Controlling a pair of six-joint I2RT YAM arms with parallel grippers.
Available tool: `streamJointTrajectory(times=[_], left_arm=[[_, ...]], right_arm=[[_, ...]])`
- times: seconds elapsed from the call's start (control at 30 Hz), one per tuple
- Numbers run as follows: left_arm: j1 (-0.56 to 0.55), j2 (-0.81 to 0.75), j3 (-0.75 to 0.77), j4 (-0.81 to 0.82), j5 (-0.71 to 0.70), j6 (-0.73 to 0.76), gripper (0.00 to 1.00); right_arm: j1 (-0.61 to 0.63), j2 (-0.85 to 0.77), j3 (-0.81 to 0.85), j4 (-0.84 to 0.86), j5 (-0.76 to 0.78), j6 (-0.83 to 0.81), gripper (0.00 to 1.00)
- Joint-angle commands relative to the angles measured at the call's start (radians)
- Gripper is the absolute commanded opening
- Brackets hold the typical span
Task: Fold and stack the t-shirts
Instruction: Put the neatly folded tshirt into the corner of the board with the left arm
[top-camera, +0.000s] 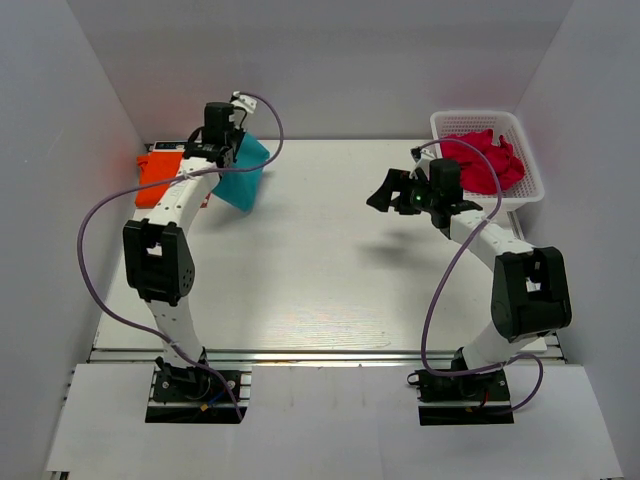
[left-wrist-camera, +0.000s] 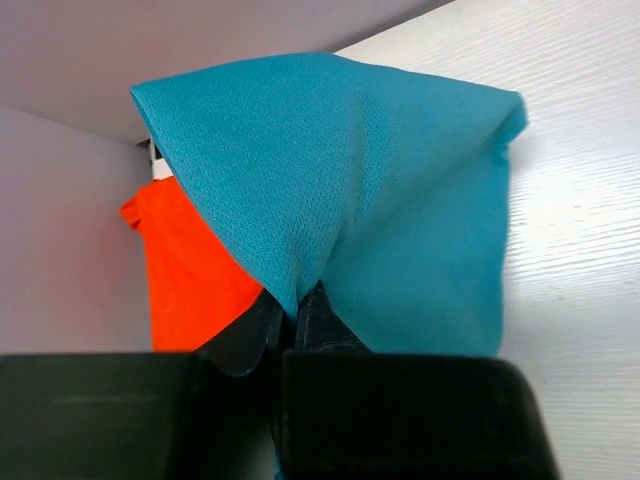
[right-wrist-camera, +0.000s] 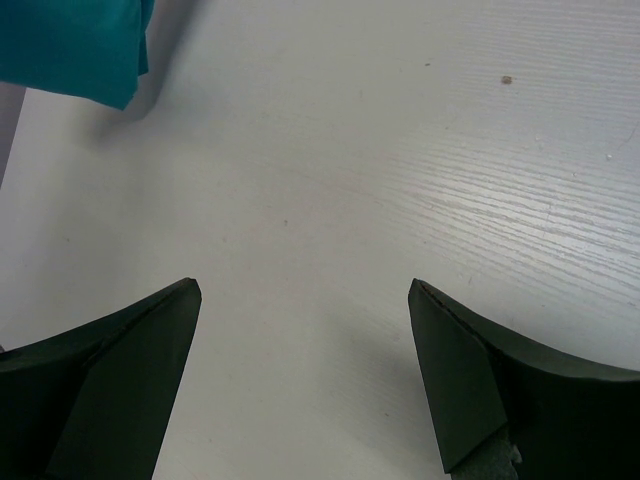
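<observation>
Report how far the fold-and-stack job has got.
Done: the orange t-shirt looks folded at the table's far left. In hand: the left gripper is shut on the teal t-shirt, lifted beside it. Left: laying teal on orange, and the red clothes bunched in the white basket; the right gripper is open, empty.

White arms, black joints, purple cables

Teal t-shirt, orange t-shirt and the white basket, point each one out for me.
teal t-shirt (left-wrist-camera: 400, 200), left wrist view, middle of the hanging cloth
orange t-shirt (top-camera: 152, 178), top external view, its flat left part
white basket (top-camera: 476, 116), top external view, its far rim
</observation>
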Motion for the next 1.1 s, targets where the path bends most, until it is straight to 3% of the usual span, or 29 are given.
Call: streamJointTrajectory(times=[0.0, 0.57, 0.77, 0.9, 1.07], left_arm=[[0.039, -0.048, 0.014, 0.015, 0.029, 0.034, 0.0], [0.252, 0.039, 0.147, -0.005, 0.162, 0.005, 0.0], [0.32, 0.166, 0.235, -0.037, 0.19, 0.026, 0.0], [0.357, 0.286, 0.38, -0.083, 0.201, 0.026, 0.0], [0.392, 0.342, 0.39, -0.054, 0.238, 0.042, 0.0]], right_arm=[[0.0, 0.013, 0.051, 0.0, -0.02, 0.02, 0.9], [0.003, 0.083, 0.138, -0.022, -0.05, 0.038, 0.9], [0.006, 0.099, 0.153, -0.017, -0.056, 0.049, 0.9], [0.004, 0.116, 0.172, -0.023, -0.06, 0.047, 0.9], [0.004, 0.122, 0.192, -0.036, -0.056, 0.044, 0.9]])
